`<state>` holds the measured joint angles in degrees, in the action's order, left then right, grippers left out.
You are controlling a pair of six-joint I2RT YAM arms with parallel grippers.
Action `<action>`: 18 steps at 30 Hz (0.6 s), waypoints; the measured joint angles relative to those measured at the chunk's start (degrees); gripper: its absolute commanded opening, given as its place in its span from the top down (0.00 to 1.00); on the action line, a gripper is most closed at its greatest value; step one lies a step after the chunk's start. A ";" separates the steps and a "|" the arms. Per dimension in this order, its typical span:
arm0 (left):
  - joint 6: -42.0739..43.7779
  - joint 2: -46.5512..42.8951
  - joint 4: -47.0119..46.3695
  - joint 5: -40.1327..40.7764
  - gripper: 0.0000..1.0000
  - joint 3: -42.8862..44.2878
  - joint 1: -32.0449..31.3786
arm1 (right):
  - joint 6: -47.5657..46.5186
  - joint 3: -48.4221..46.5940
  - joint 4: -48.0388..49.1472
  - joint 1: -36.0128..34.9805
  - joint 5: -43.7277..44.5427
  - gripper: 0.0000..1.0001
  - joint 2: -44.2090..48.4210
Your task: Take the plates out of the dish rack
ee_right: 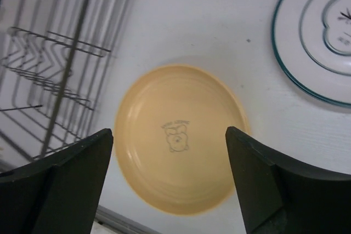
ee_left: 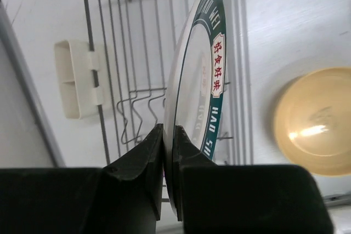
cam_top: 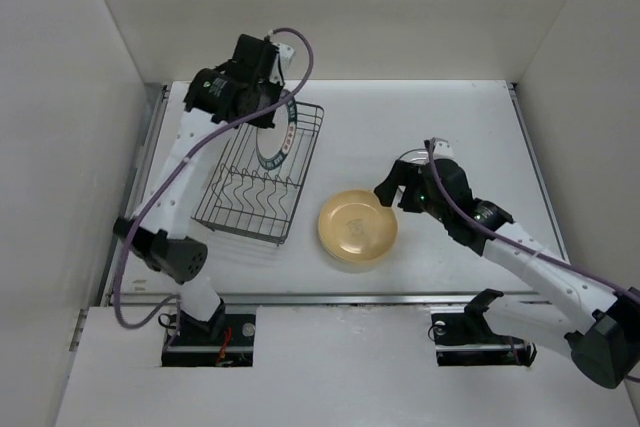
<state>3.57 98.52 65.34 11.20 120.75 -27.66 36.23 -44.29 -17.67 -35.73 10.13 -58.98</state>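
Unloading looks well along. The rectangular dark wire dish rack (cam_top: pixel 262 182) sits left of centre on the white table (cam_top: pixel 450 117). No plate is left in it; a white round plate with a broad dark teal rim (ee_left: pixel 200 75) and red characters is held in the air above it. Left gripper (ee_left: pixel 168 135) is clamped on that plate's rim, jaws pinched tight either side of the edge. A round yellow-tan plate (cam_top: pixel 357 227) lies flat on the table just right of the rack, and a white plate with grey rings (ee_right: pixel 323 31) and a thin dark rim line lies flat near it. Right gripper (ee_right: pixel 169 135) hovers above the yellow one, jaws wide apart, nothing held. A small cream plastic piece (ee_left: pixel 77 78) sits against the rack's outer wire. Step in hand, as judged: taking away the last plate from the rack. The next move likely calls for handing the plate over to the right gripper. The thin rim pinch may let it swing or slip.
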 measured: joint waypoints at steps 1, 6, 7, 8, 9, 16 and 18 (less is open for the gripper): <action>0.02 -2.27 -1.11 -1.20 1.00 -0.02 0.15 | -0.39 -0.42 0.83 0.00 -0.87 0.07 0.55; -0.31 -10.45 -3.76 -16.35 1.00 -0.02 3.15 | -2.10 -0.61 7.61 0.00 -8.48 0.06 2.95; -0.46 -10.88 -3.78 -20.15 1.00 -0.04 3.91 | -2.27 -0.59 9.29 0.00 -9.97 0.06 3.17; -0.52 -10.93 -3.80 -24.41 1.00 -0.17 4.70 | -2.40 -0.52 11.30 0.00 -11.43 0.04 3.41; -0.63 -10.49 -3.82 -28.70 1.00 -0.57 5.40 | -2.43 -0.37 13.33 0.00 -12.74 0.04 3.72; -0.33 -4.33 -3.58 -52.37 1.00 -9.55 6.49 | -1.44 2.93 26.23 0.00 -19.34 0.02 4.59; -0.22 -3.06 -3.41 -56.68 1.00 -10.91 6.43 | -0.52 3.06 28.96 0.00 -20.52 0.02 3.37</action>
<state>3.36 95.46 61.93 -45.47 109.84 -21.23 35.70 -41.23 11.29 -35.73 -10.39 -55.61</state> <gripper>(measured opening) 0.052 0.982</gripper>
